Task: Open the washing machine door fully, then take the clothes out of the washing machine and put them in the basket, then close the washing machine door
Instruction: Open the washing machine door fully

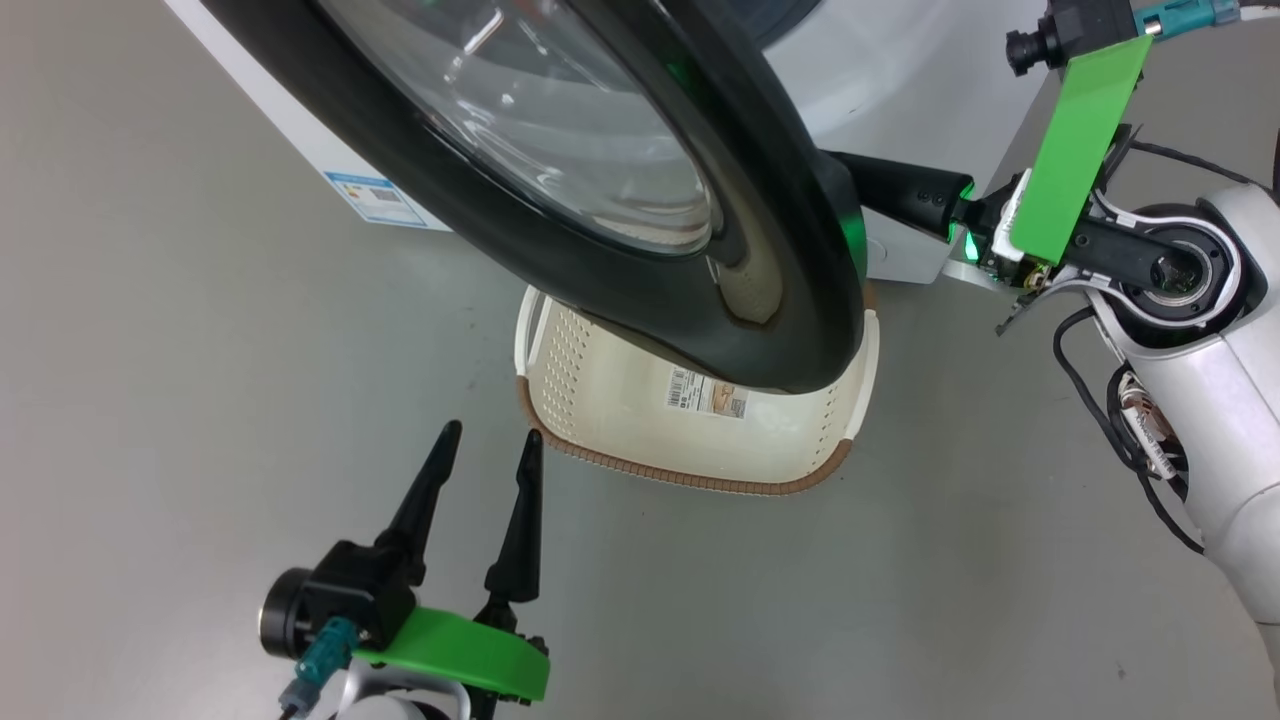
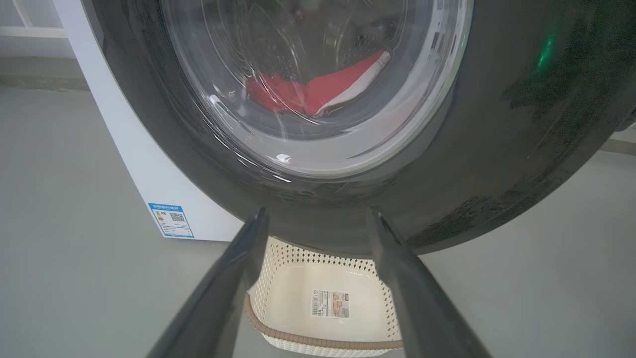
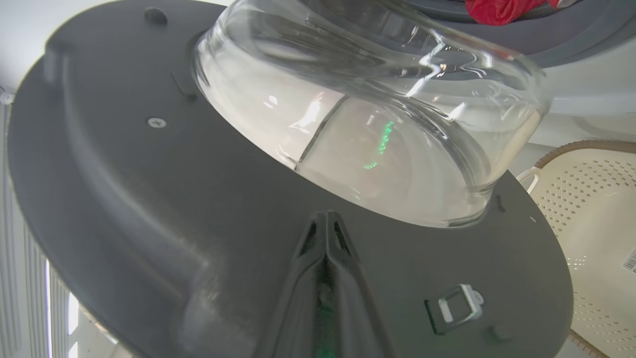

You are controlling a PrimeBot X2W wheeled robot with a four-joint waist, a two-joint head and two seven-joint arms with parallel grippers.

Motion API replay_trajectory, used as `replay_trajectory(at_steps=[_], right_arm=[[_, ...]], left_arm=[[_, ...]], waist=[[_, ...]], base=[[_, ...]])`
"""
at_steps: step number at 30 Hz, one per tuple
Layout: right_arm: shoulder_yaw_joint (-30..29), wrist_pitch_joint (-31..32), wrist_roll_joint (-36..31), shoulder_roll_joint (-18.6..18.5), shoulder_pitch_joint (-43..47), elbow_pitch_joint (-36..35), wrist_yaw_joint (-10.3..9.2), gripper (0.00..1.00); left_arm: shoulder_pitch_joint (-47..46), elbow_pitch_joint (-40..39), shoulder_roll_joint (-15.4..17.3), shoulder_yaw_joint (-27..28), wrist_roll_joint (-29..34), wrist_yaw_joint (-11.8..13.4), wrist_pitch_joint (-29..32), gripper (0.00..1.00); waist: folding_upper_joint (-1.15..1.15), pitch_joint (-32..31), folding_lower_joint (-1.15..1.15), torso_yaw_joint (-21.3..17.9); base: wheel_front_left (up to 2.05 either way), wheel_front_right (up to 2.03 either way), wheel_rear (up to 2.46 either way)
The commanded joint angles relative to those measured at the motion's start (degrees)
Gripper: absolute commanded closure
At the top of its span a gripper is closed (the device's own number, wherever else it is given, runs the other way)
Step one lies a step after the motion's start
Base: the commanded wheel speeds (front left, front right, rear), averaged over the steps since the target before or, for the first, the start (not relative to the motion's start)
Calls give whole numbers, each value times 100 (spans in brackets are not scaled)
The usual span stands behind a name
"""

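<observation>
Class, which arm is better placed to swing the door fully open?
Right: the right claw, shut, sits at the inner face of the door; the left claw hangs open outside it.

Door (image 2: 497, 149) part-open, red clothes (image 2: 318, 92) inside, basket (image 1: 600, 400) beneath

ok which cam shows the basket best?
Head view: the basket shows nearly whole, only its far side behind the washing machine door. Left wrist view shows its inside, partly cropped; right wrist view catches one corner.
</observation>
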Motion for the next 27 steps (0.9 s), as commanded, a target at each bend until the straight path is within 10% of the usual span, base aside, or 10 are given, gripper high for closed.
replay_trajectory(at_steps=[1,14,19,27], right_arm=[[27,41,-64,106,139,-214,3,100],[-192,-112,-331,170,400,-294,3,96],[-280,-309,-476,135,668,-304,3,2],[-447,-655,-571,74,1319,-333,3,0]], left_arm=[[120,-126,91,215,77,-26,-69,0],[178,-164,91,252,125,-56,-69,0],[231,-149,91,305,174,-111,-69,0],[369,-104,91,520,311,-249,-69,0]], waist=[[0,-58,0,-26],[0,-173,0,-57],[0,-297,0,-139],[0,-529,0,-337]], base=[[0,0,0],[0,0,0],[0,0,0],[0,0,0]])
